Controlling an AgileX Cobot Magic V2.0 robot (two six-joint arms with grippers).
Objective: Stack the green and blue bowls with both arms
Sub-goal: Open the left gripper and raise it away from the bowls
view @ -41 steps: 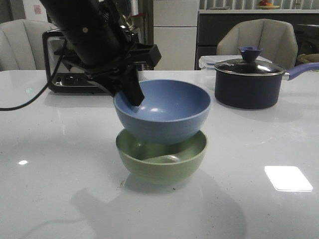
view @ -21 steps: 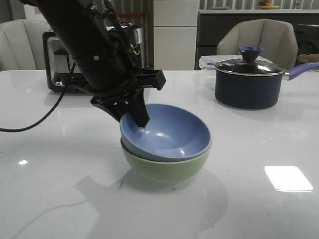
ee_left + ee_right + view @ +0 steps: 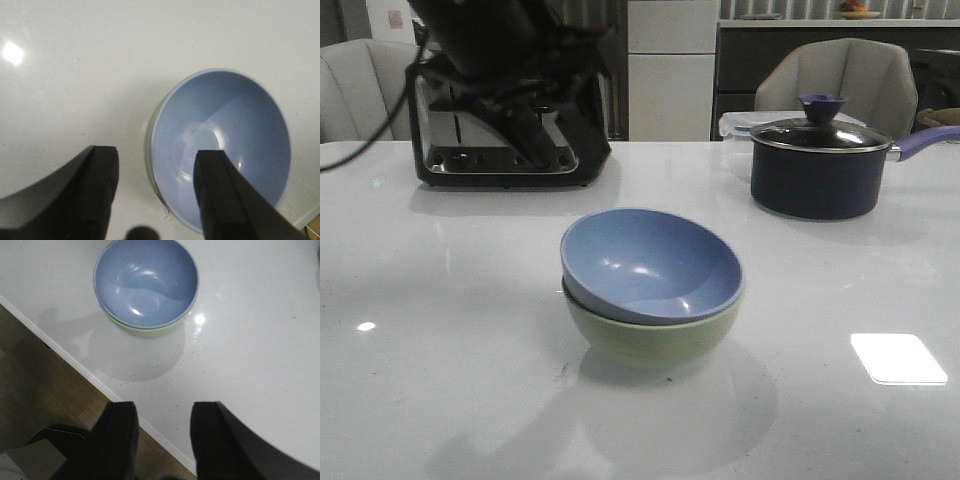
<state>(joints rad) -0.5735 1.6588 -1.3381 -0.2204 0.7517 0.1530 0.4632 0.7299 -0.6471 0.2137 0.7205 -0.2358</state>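
Apparently stacking was complete: blue bowl [image 3: 650, 265] sat nested, slightly tilted, inside green bowl [image 3: 655, 335] mid-counter [image 3: 440, 380]. Left claw [image 3: 155, 195] was spread, empty, above the bowls. Right claw [image 3: 162, 440] likewise spread, empty, near the counter edge. Nothing evidently left.

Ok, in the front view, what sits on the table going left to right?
Toaster → stacked bowls, blue nested in green → saucepan.
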